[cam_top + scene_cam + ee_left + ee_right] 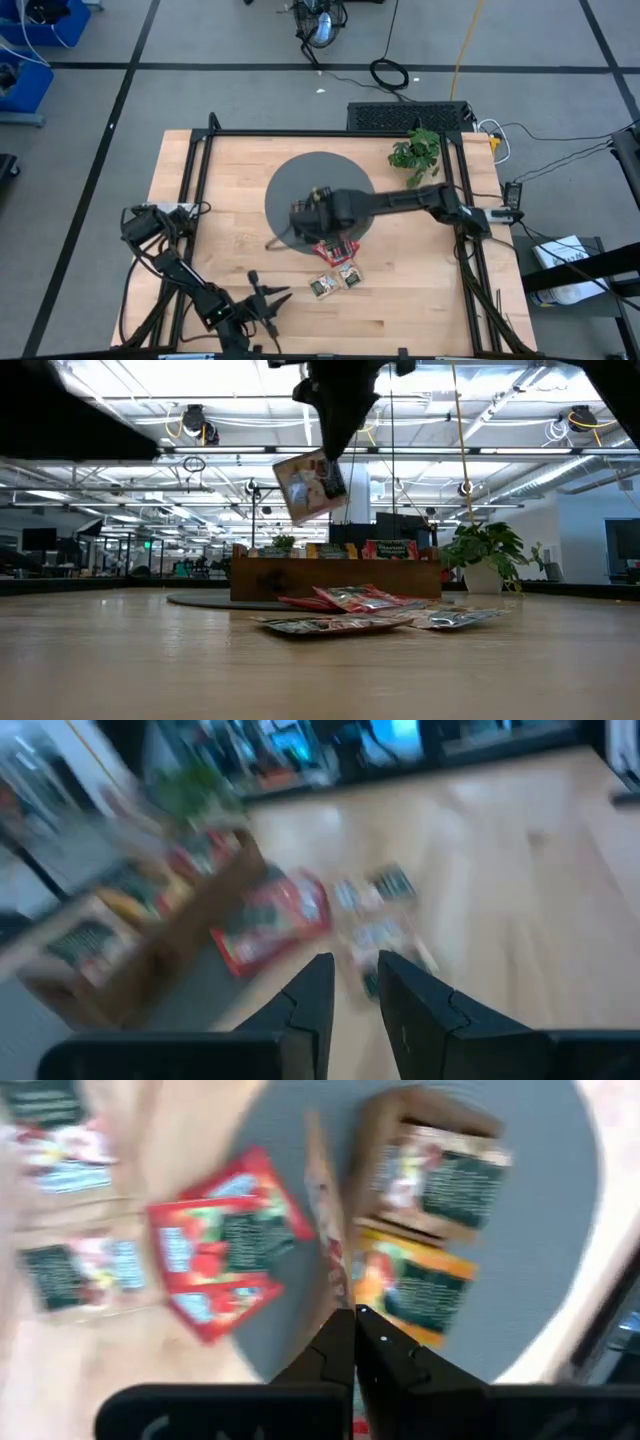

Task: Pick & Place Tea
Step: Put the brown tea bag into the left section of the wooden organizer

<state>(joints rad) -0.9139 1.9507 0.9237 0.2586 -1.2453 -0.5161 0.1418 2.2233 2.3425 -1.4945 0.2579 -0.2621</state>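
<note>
High view: pale wooden counter (240, 180) under both arms, with a round grey mat (300, 185) near its middle and a potted plant (416, 151) at the far right corner. Right arm stretched in over the mat; left arm folded back at the near left edge.

Right jaws (312, 203) pressed fully together over the mat, pinching one sachet (310, 484) by its top edge. In the low view, that sachet hanging tilted in the air, clear of the counter and above the wooden tray (335, 579). In the right wrist view, held sachet seen edge-on, running straight out from the shut fingertips (340, 1342), with the tray's compartments just beyond and to one side, at least a tan sachet with a dark green (445, 1178) label and an orange-yellow sachet (415, 1288) lying in them.

Below and beside the right jaws, red sachets (336, 248) overlapping at the mat's near rim; exact count hard to tell, two or three. Just past them on bare wood, two tan sachets with dark green labels (323, 286) side by side.

Left jaws (263, 303) low over the counter near its front edge, slightly parted, gripping nothing, well apart from the loose sachets.
</note>
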